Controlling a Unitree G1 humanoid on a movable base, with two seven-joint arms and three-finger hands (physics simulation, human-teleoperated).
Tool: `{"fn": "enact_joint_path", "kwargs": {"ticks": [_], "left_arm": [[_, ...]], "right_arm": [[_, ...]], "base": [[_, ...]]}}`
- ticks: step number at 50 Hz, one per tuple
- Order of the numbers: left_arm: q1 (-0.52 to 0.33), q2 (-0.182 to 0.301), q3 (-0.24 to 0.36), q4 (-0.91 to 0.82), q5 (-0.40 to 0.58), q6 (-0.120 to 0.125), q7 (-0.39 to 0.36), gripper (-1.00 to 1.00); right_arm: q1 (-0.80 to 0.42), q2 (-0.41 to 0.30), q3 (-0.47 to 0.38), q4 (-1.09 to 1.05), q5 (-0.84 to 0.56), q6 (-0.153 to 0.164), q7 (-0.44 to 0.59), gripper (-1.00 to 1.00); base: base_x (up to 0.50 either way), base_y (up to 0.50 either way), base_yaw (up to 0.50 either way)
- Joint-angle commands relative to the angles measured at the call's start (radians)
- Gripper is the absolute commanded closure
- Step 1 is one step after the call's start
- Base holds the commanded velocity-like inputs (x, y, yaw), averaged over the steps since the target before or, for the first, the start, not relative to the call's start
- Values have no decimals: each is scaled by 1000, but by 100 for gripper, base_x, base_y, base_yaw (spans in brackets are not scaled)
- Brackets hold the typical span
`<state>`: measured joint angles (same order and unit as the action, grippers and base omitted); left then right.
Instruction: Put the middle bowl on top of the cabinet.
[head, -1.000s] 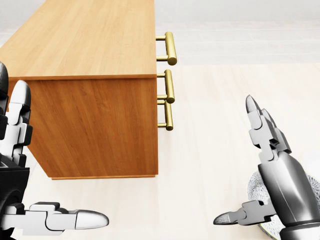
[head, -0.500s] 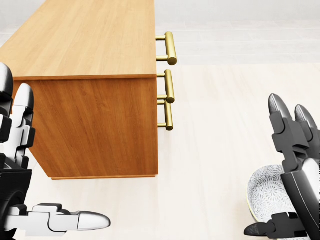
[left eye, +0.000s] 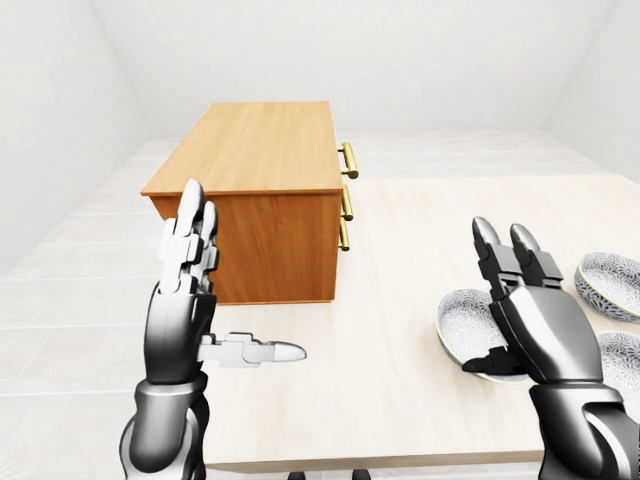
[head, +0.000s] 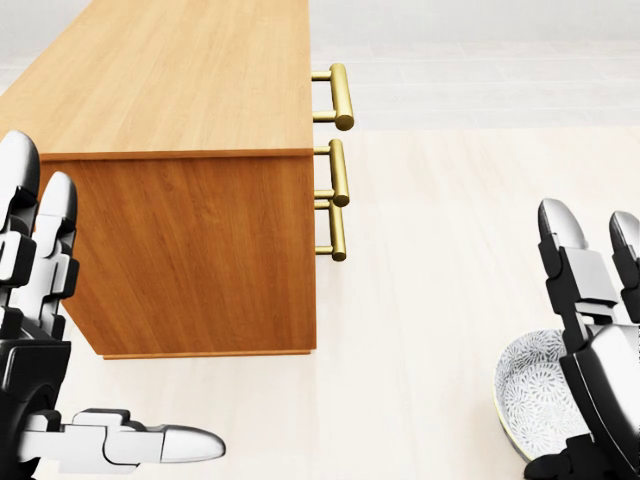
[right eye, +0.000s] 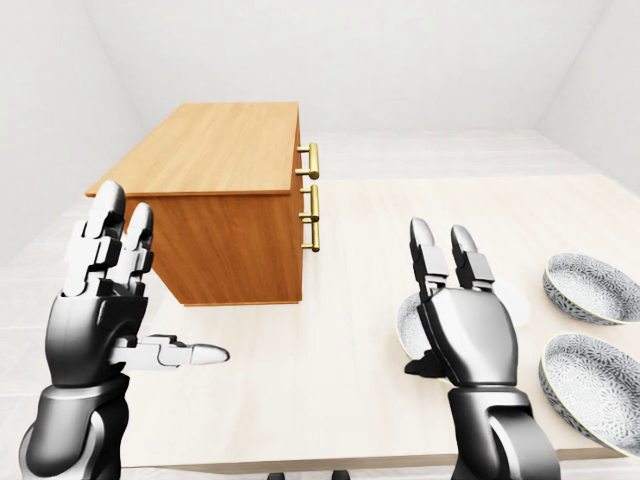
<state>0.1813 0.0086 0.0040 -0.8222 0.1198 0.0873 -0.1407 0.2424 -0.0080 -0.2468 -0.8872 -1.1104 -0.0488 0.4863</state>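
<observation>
A wooden cabinet (left eye: 250, 150) with brass handles (left eye: 347, 160) stands on the pale table (left eye: 400, 280), at upper left of the views. Three patterned grey-white bowls lie at the right. The nearest bowl (head: 535, 390) is partly hidden behind my right hand (left eye: 485, 300). That hand is open, with its fingers upright above the bowl and its thumb at the bowl's lower rim. Two more bowls (right eye: 590, 285) (right eye: 590, 375) lie further right. My left hand (left eye: 245, 275) is open and empty, below and left of the cabinet's end panel.
The table's near edge (left eye: 400, 460) runs along the bottom of the eye views, with pale tiled floor (left eye: 70, 290) to its left. White walls close the room behind. Bare tabletop lies between the cabinet and the bowls.
In the head view my right hand has shifted right and downward, uncovering more of the nearest bowl. My left hand has shifted slightly right and downward. The cabinet has not moved.
</observation>
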Motion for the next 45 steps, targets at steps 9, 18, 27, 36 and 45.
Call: {"fn": "enact_joint_path", "kwargs": {"ticks": [9, 18, 27, 36, 45], "left_arm": [[5, 1, -12, 3, 10, 0, -7, -100], [10, -2, -20, -5, 9, 0, -8, -100], [8, -2, -18, -4, 2, 0, -2, -100], [5, 0, -15, 2, 2, 0, 1, -100], [8, 1, -16, -3, -1, 0, -1, -100]], "right_arm": [[25, 13, 8, -7, -224, -38, -15, -100], [26, 9, 14, 7, -346, -38, -49, -100], [30, 8, 40, 42, -416, -38, -89, -100], [40, -2, 62, 83, -426, -38, -118, -100], [50, -5, 66, 106, -431, -38, -142, -100]], "base": [[0, 0, 0], [0, 0, 0], [0, 0, 0], [0, 0, 0], [0, 0, 0]]}}
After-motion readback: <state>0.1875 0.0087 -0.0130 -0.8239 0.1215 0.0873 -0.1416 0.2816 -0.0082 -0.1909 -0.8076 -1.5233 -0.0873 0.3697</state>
